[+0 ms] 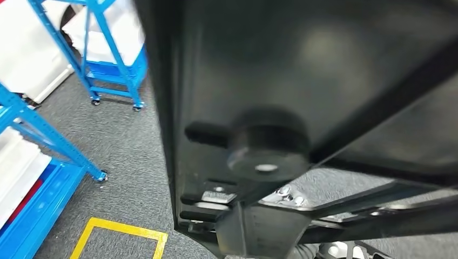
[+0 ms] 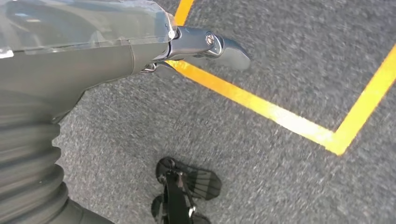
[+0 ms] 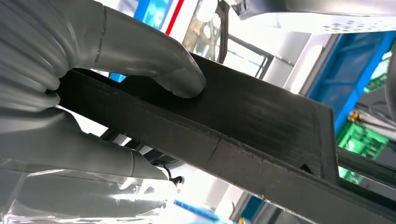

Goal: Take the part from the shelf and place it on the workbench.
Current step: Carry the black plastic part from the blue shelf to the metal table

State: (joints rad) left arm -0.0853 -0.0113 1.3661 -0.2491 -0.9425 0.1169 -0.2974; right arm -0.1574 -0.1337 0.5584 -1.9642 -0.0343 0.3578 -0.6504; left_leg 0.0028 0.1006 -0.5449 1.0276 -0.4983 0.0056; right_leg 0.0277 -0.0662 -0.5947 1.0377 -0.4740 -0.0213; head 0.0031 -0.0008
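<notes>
Close under the head camera, the black part (image 1: pixel 335 75), a broad flat panel with ribs that looks stiff and bulky rather than fragile, is clamped along one edge by the right hand (image 3: pixel 93 93), while the left hand (image 2: pixel 205 44) hangs over grey carpet, its fingers' state unclear.

My right hand (image 3: pixel 112 107) is clamped on the edge of the black part (image 3: pixel 261 135): the thick grey thumb (image 3: pixel 154 60) presses down on one face, and the rest of the hand lies against the opposite face, so the edge sits pinched between them. My left hand (image 2: pixel 140 51) hangs low with the palm side toward the floor, holding nothing; one dark finger (image 2: pixel 210 44) reaches out straight past the grey cover (the other fingers are hidden behind it, so I cannot tell how they lie)
</notes>
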